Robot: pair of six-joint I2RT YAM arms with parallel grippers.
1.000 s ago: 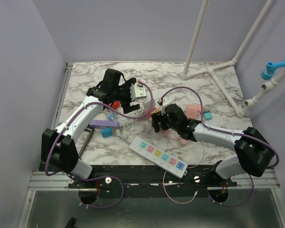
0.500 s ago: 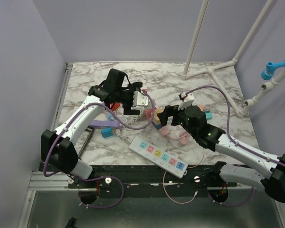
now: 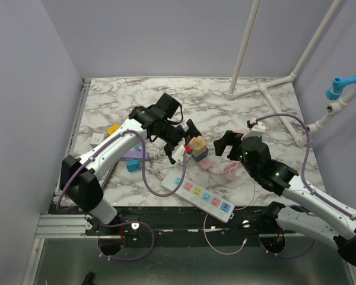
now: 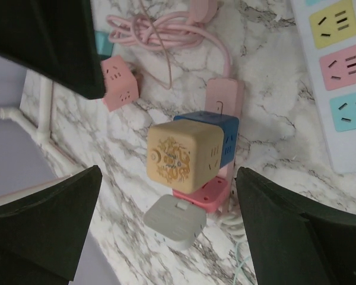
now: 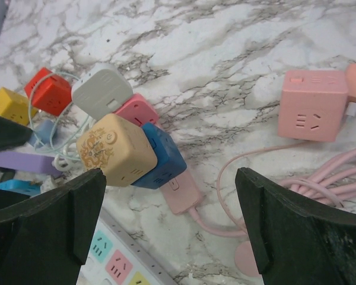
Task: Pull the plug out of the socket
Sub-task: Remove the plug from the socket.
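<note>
Hovering, my left gripper (image 4: 168,178) and right gripper (image 5: 169,178) are spread wide, pinching nothing. The tan cube plug (image 4: 181,155) seems still seated in the blue cube socket (image 4: 224,132).

A robotics lab cell is showing: lavender walls (image 3: 24,71) are enclosing a marble-patterned table (image 3: 213,98), and a white pipe frame (image 3: 247,41) is standing on its far right corner.

two white arms (image 3: 108,148), black joints (image 3: 83,187) — purple cables (image 3: 283,115), black fingers (image 4: 285,237)
</note>
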